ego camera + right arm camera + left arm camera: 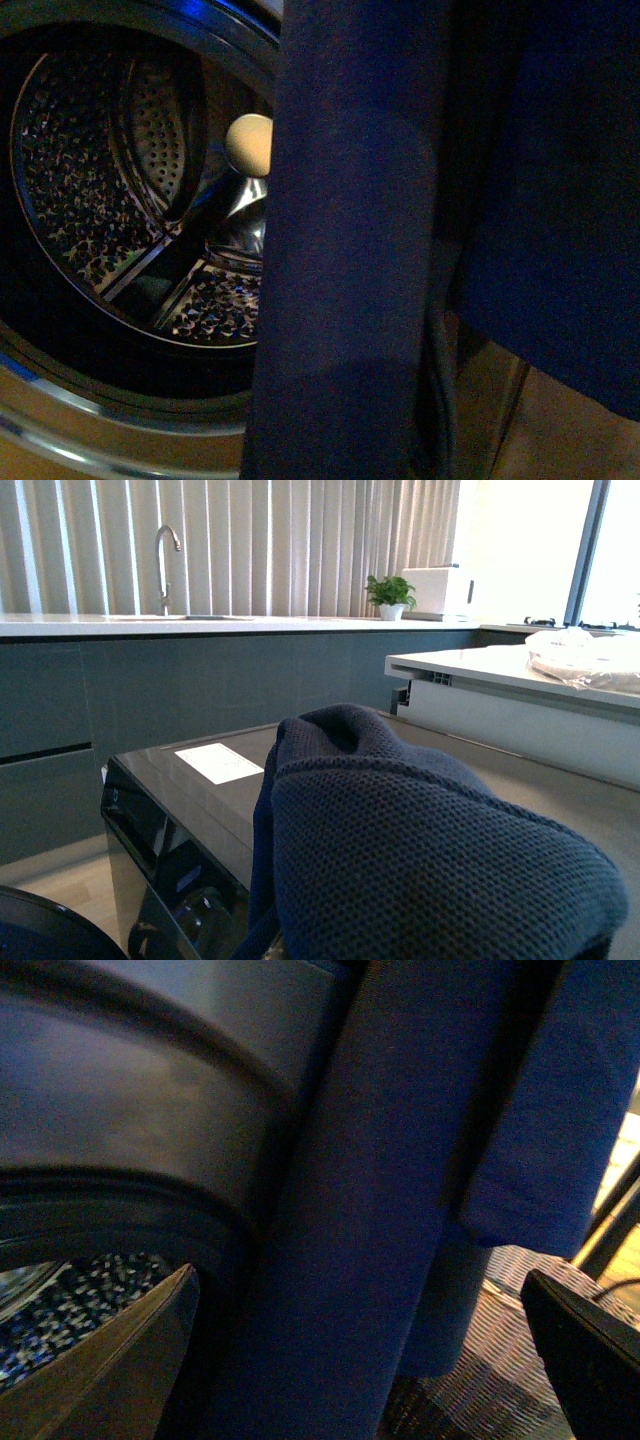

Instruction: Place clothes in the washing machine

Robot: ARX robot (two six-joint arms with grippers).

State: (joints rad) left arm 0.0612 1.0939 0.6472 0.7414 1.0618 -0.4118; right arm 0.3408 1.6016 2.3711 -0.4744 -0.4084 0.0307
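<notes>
**Washing machine** (60, 420): port open, filling the 9 o'clock side of the front view, with the perforated drum (80, 170) exposed.

**Clothes** (350, 250): dark navy, hung from 12 to 6 o'clock, outside the port and overlapping its 3 o'clock rim. Risk judged: if fed in too shallowly, the limp tail could be snagged on the rim or left trailing outside.

**Left gripper** (358, 1290): jaws spread wide, nothing pinched.

**Right gripper**: buried under bunched fabric, so its state cannot be told. A loose hold could let the garment drop.

**Cream knob** (250, 145): at 11 o'clock; cloth passes in front of it.
</notes>
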